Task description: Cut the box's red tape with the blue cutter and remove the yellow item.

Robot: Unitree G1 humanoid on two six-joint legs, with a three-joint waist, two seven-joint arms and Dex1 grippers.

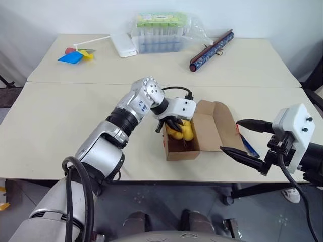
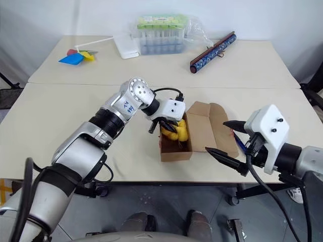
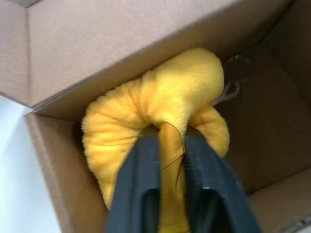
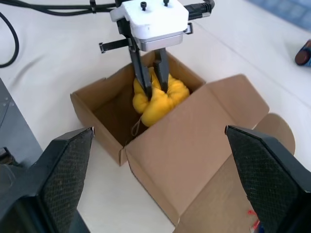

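The brown cardboard box (image 1: 207, 132) stands open near the table's front edge, its flaps folded out to the right. Inside it lies the soft yellow item (image 1: 184, 132). My left gripper (image 1: 176, 128) reaches down into the box and is shut on the yellow item (image 3: 160, 97), pinching a fold of it between the black fingers (image 4: 146, 80). The blue cutter (image 1: 248, 146) lies on the table just right of the box's flaps. My right gripper (image 1: 229, 135) hovers open beside those flaps, holding nothing. A speck of red tape (image 4: 251, 213) shows on a flap's edge.
At the back of the table are a blue-yellow pinwheel (image 1: 75, 54), a white flat pack (image 1: 123, 45), a clear case of tubes (image 1: 161, 33) and a dark patterned roll (image 1: 212, 50). Bare tabletop (image 1: 60, 116) stretches left of the box.
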